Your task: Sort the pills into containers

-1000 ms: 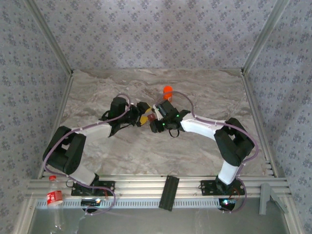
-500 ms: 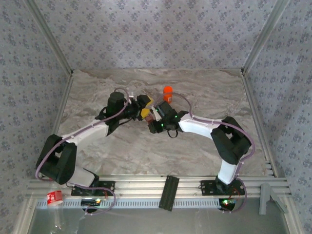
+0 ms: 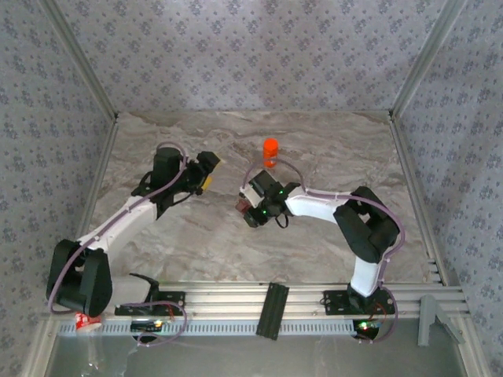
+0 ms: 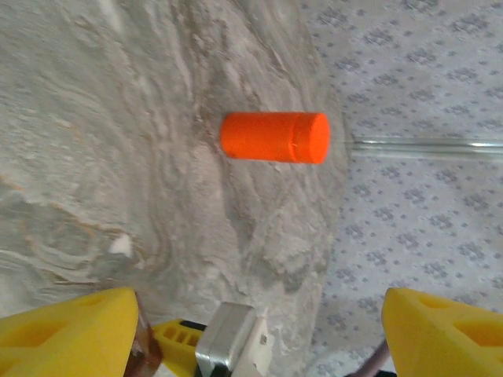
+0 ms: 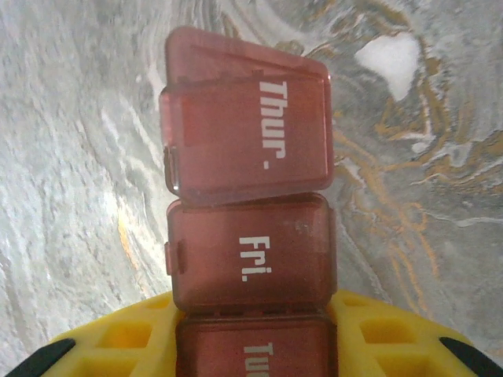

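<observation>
Right pincer [image 5: 251,334] is clamped on the containers [image 5: 247,255]. Its yellow fingers [image 5: 94,342] press the long sides of the dark red strip at the nearest compartment, whose lid reads "Tu". From that grip the strip runs toward 12 o'clock in the right wrist view. Next comes the box marked "Fri.", lid flat, then the box marked "Thur.", whose lid sits askew and a little raised. Through the tinted lids I cannot tell whether any pills lie inside. The marbled grey counter [image 5: 71,157] lies beneath, and I cannot tell whether the strip touches it.

Seen from overhead, the held strip is near the middle of the counter. An orange bottle [image 3: 269,149] stands upright at about 1 o'clock from it, near but apart. Left pincer [image 3: 206,169] is at about 10 o'clock from the strip, apart from it, its fingers spread wide with nothing between them. In the left wrist view a small pale speck [image 4: 119,245] lies on the counter; I cannot tell whether it is a pill or a fleck in the stone.
</observation>
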`<state>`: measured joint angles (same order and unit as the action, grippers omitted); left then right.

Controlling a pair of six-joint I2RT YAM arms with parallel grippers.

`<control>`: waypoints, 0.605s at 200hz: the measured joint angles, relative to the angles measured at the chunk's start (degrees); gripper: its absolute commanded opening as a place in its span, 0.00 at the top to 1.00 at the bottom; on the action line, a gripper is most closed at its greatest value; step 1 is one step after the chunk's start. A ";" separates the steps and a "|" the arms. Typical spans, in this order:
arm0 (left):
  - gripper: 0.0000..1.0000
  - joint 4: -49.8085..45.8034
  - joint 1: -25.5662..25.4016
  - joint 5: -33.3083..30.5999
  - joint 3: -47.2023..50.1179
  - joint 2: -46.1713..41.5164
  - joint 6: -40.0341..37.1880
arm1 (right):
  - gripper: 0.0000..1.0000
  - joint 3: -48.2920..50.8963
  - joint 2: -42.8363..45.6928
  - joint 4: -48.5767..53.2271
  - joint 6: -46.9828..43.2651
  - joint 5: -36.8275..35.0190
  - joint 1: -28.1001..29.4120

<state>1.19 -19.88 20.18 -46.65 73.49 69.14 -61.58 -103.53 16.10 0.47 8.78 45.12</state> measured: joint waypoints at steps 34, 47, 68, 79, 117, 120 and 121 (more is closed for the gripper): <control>0.17 -2.56 1.51 -0.94 1.01 -0.07 -2.29 | 0.35 -0.33 -1.20 1.57 -3.91 -2.40 1.03; 0.16 -3.19 1.51 -0.98 1.36 -0.04 -2.73 | 0.25 -1.05 -1.46 2.19 -5.01 -3.15 1.53; 0.15 -3.69 1.51 -0.98 1.51 -0.04 -3.37 | 0.23 -1.62 -1.70 2.71 -5.90 -5.51 1.75; 0.14 -3.87 1.51 -0.96 1.51 -0.04 -3.65 | 0.23 -1.62 -1.70 3.26 -5.92 -6.64 1.62; 0.14 -4.22 1.51 -0.94 1.51 -0.04 -4.24 | 0.22 -1.44 -1.62 4.04 -5.51 -8.66 1.25; 0.14 -4.24 1.51 -0.94 1.51 -0.04 -4.24 | 0.22 -1.42 -1.60 4.09 -5.44 -8.79 1.25; 0.14 -4.24 1.51 -0.94 1.51 -0.04 -4.24 | 0.22 -1.42 -1.57 4.09 -5.42 -8.87 1.25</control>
<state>-3.05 -18.37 19.25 -45.15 73.45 64.90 -63.00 -105.10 20.18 -4.95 -0.10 46.37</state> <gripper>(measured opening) 0.864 0.776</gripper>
